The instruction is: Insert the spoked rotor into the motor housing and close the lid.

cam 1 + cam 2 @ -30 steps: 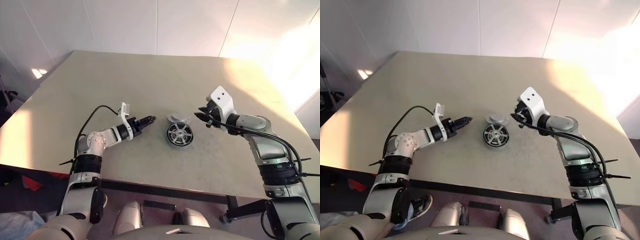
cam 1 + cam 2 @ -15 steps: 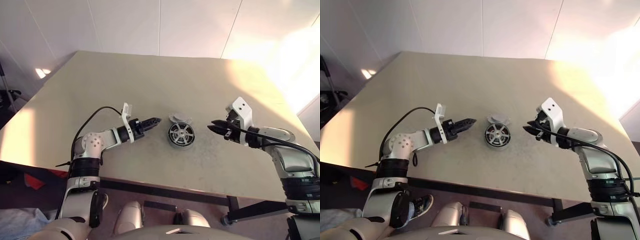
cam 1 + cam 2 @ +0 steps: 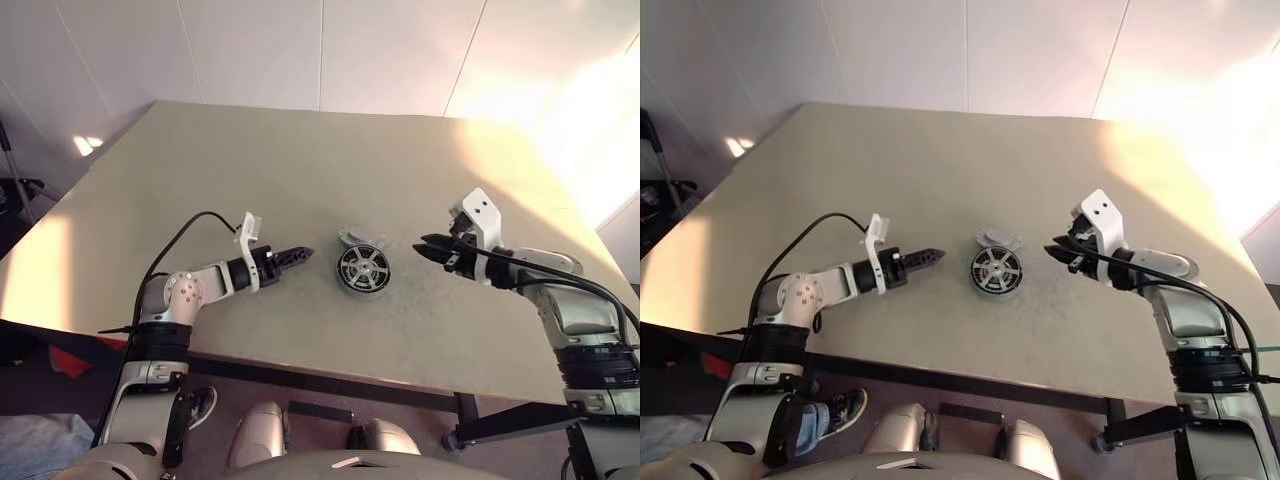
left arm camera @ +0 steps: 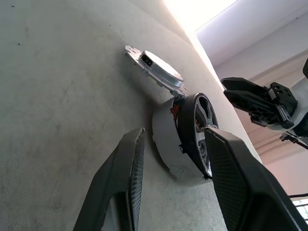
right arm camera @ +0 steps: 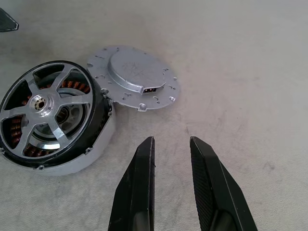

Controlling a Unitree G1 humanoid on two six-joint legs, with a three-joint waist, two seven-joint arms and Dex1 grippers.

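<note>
The spoked rotor (image 5: 48, 110) already sits in the motor housing (image 5: 94, 149) mid-table, with the lid (image 5: 134, 77) flat and touching its far edge. Both my grippers — left gripper (image 3: 297, 254), right gripper (image 3: 430, 245) — hover empty, fingers parted. Next I'd pinch the lid by its rim, keep it level, and centre it before lowering.

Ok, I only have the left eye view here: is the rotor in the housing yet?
Observer: Yes. The right wrist view shows the rotor sitting in the housing, with copper windings visible between its spokes.
Operator: And the lid?
Observer: Not on. The lid lies flat on the table, its rim touching the housing.
Operator: Is either gripper holding anything?
Observer: No. The left gripper and the right gripper are both open and empty.
</note>
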